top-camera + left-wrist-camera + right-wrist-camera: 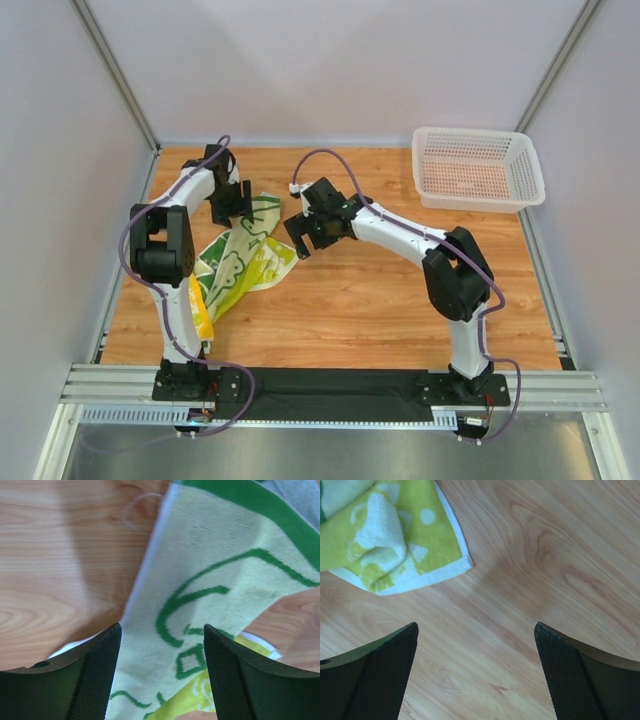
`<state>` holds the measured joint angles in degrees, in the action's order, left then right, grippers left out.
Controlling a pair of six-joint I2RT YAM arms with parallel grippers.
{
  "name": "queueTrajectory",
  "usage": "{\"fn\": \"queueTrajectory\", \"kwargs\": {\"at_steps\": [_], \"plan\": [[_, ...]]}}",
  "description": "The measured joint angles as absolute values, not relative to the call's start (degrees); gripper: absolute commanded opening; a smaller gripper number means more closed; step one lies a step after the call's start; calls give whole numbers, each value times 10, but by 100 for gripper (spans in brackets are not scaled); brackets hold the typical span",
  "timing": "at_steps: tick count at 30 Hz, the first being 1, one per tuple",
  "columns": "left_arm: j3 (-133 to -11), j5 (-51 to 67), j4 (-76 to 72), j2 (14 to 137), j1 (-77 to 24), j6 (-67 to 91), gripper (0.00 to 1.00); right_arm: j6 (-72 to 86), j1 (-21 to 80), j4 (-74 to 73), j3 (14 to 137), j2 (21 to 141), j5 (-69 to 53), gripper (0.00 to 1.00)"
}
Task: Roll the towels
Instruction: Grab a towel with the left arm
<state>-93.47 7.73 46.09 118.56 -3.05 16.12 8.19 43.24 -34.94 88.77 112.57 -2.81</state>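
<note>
There is one wooden table [380, 310]. Two arms are counted, a left arm [165, 250] and a right arm [440, 260]. They end in two grippers, the left gripper [233, 210] and the right gripper [306, 240]. Each wrist view shows two black fingers [95, 675], four in all. There are two purple cables, a left cable [124, 245] and a right cable [325, 152]. There is one white basket [480, 198]. The towels [240, 262] make one crumpled heap. At least two can be told apart, a pale towel [220, 570] edged in dark green and a lime towel [415, 540] edged in white. Whether the yellow-orange strip [200, 305] is a third cannot be told.
</note>
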Motion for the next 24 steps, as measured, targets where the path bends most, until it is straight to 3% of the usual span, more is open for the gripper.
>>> {"fn": "queueTrajectory", "kwargs": {"at_steps": [2,3,8,9,16,24], "plan": [[-935,88,460,1190,-43,160,64,86,434,-358,923,1148,-43,100],[-934,93,460,1193,-50,159,52,90,434,-361,940,1160,-51,100],[-934,101,461,1208,-53,150,15,101,433,-372,984,1193,-77,100],[-934,101,461,1210,-51,149,0,103,433,-376,984,1194,-81,100],[-953,85,482,1212,-47,146,0,107,433,-388,983,1197,-87,100],[-1132,24,552,1195,-42,147,0,112,433,-392,967,1196,-91,100]]}}
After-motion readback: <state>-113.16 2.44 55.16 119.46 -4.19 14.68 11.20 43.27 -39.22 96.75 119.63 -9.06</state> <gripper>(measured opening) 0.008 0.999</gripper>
